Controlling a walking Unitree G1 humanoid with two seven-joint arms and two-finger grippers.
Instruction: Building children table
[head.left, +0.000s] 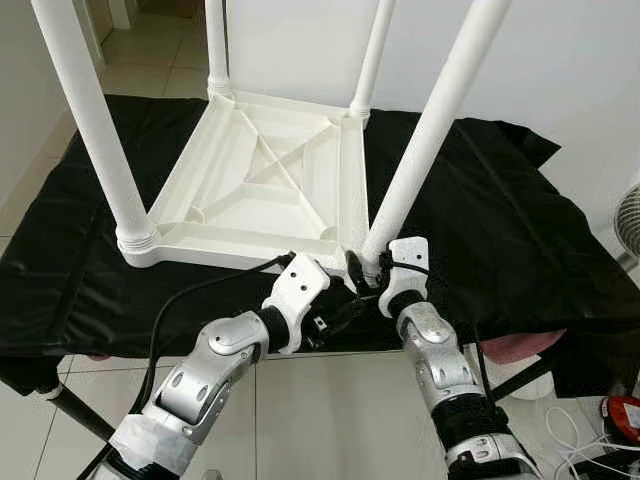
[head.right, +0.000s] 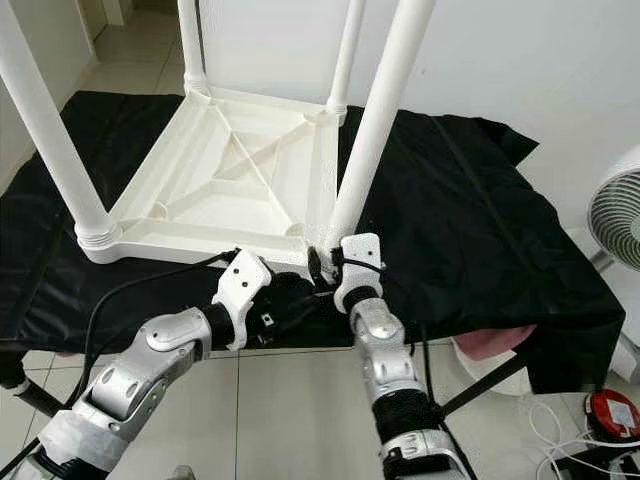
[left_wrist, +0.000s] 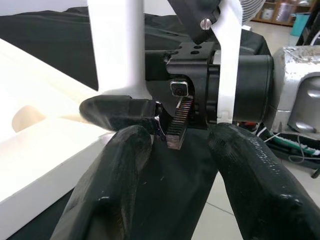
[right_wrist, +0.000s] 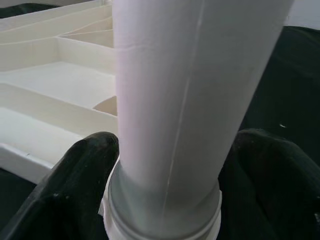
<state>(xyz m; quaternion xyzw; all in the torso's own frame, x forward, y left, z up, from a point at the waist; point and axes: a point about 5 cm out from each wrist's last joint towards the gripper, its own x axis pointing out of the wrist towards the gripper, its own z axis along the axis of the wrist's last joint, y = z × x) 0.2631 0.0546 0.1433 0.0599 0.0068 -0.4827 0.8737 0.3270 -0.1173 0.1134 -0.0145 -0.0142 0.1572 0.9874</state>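
At the tabletop's (head.left: 262, 180) near right corner, the right hand (head.left: 372, 277) clasps the upright leg's (head.left: 428, 130) base; the left hand (head.left: 335, 292), fingers spread, waits just left.

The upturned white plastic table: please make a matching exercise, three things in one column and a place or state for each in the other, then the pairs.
1. upturned white plastic table top
2. near right white leg
3. right gripper

A. around the base of a leg
B. lying on the black cloth
C. standing in its corner socket

Pairs: 1-B, 2-C, 3-A
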